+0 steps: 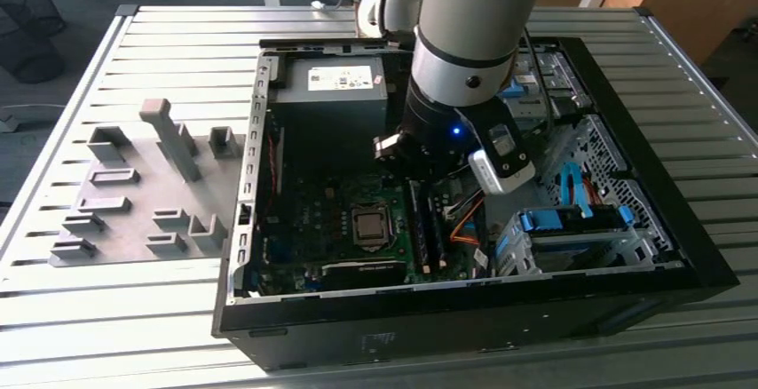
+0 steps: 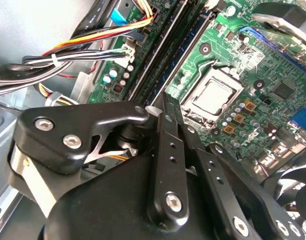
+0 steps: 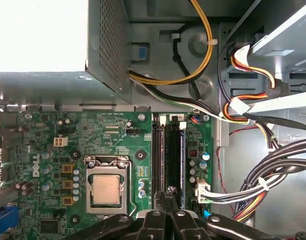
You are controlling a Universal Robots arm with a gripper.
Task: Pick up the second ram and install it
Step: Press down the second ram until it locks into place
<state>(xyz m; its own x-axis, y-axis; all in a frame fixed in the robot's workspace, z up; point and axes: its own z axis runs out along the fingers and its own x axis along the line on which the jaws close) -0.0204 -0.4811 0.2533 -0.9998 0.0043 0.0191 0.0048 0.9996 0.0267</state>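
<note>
My gripper [image 3: 168, 192] hangs low inside the open computer case [image 1: 251, 229], right over the memory slots [image 3: 168, 150] beside the processor socket [image 3: 106, 189]. Its black fingers [image 2: 163, 107] are pressed together, and I see nothing between them. Long dark sticks stand in the slots. One with a bluish edge [image 3: 182, 150], also in the second wrist view [image 2: 185, 55], looks like the second ram, seated in its slot just beyond the fingertips. I cannot tell whether the fingertips touch it. In the exterior view the gripper [image 1: 414, 176] is just above the slots [image 1: 424, 229].
Bundles of coloured cables [image 3: 253, 190] crowd the slots on one side, and the grey power supply box [image 3: 108, 45] sits beyond them. A blue drive cage [image 1: 569, 225] stands on the exterior view's right. Grey fixture blocks [image 1: 154, 185] lie on the table left of the case.
</note>
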